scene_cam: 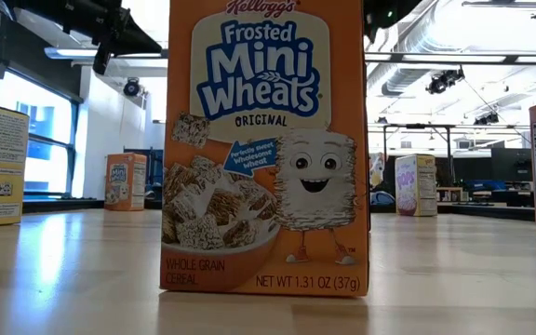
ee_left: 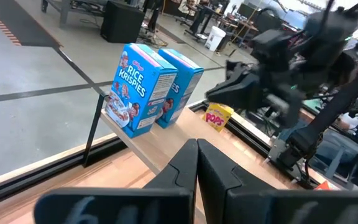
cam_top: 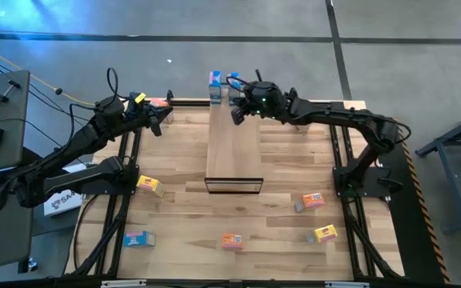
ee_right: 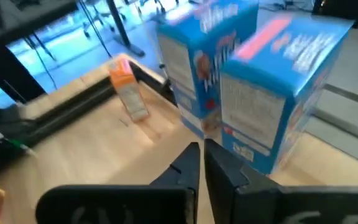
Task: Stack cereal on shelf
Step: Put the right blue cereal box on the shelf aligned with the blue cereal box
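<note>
Low view: glossy (orange) cardboard box [scene_cam: 264, 147]

Pale slatted wood with a smooth, faintly sheeny finish forms the bench [cam_top: 174, 160]. The shelf [cam_top: 232, 152] is lighter matt plank. The cereal [scene_cam: 263, 149] boxes are printed cardboard, slightly glossy.

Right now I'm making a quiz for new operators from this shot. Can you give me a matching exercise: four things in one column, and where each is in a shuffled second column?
Things:
1. two blue cereal boxes
2. Mini Wheats box
3. left gripper
4. right gripper

Places or states:
A. shut, at the table's far left corner
B. standing side by side at the shelf's far end
C. shut, just beside the blue boxes
D. alone on the table's near edge, close to the low camera

Pairs: 1-B, 2-D, 3-A, 4-C
</note>
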